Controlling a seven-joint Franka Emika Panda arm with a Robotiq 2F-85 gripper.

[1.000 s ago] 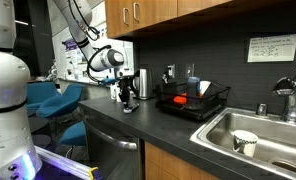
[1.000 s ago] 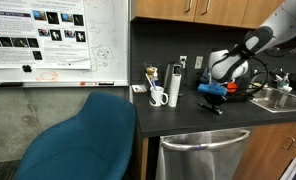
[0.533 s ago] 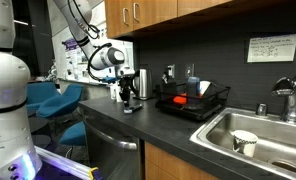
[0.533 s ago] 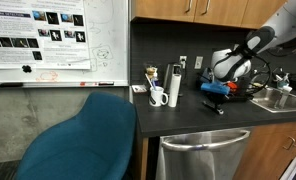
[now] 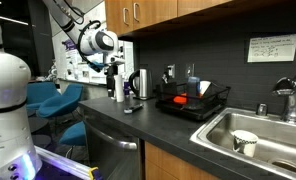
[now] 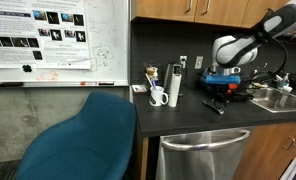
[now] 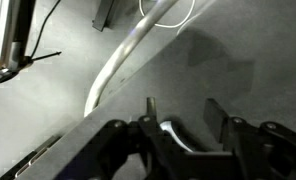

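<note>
My gripper (image 5: 114, 94) hangs above the dark countertop (image 5: 168, 125), jaws pointing down, left of the kettle (image 5: 140, 83). In the wrist view the gripper (image 7: 181, 108) is open, with nothing held between its two dark fingers (image 7: 214, 115). Only a thin silvery curved piece (image 7: 174, 133) shows low in the gap. A small dark object (image 5: 131, 107) lies on the counter just below and beside the gripper. It is apart from the fingers, and it also shows in an exterior view as the dark object (image 6: 214, 104) under the gripper (image 6: 218, 88).
A black dish rack (image 5: 193, 100) with items stands beside the kettle, then a steel sink (image 5: 278, 128) holding a white cup (image 5: 245, 141). A white mug (image 6: 158, 96) and a steel flask (image 6: 173, 84) stand by the wall. A blue chair (image 6: 83, 140) sits beyond the counter's end.
The gripper has risen from the counter and its jaws have parted. The small dark object stays on the countertop.
</note>
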